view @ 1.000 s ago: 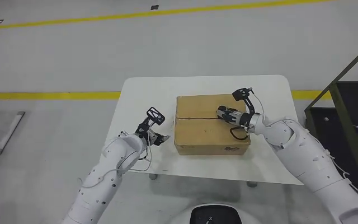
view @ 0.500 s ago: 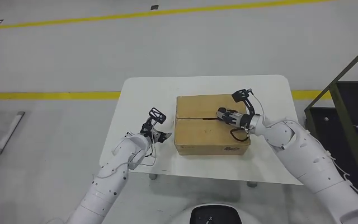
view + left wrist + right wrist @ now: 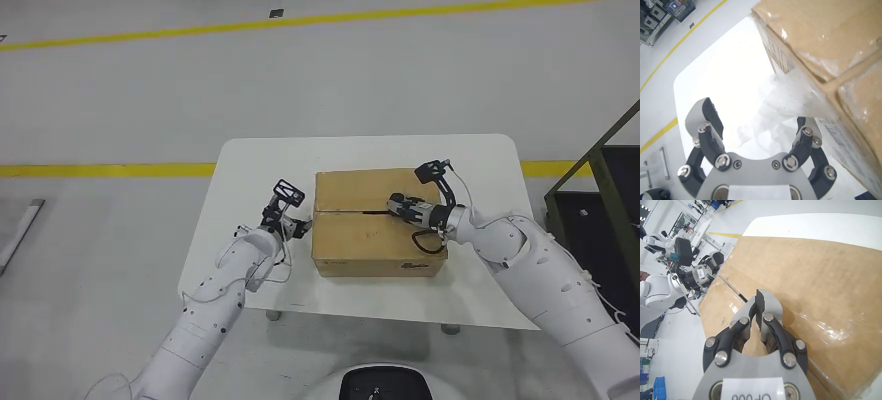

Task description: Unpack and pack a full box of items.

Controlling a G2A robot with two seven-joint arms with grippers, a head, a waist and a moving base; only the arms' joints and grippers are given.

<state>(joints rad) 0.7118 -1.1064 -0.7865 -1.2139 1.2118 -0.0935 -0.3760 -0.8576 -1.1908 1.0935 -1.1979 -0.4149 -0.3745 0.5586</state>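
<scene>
A closed cardboard box stands in the middle of the white table, its clear tape slit along the centre seam. My left gripper is open at the box's left side, close to the end of the seam. A loose flap of clear tape hangs off the box edge just ahead of one finger. In the top view the left gripper almost touches the box wall. My right gripper is shut, nearly level on the box top over the seam, toward the right half.
A dark metal rack stands off the table's right side. The table has bare surface left of the box and behind it. Yellow floor lines run past the table. Benches and other robots stand far off in the room.
My left gripper has moved right and forward, from the open table up to the box's left wall. The right gripper has stayed on the box top.
</scene>
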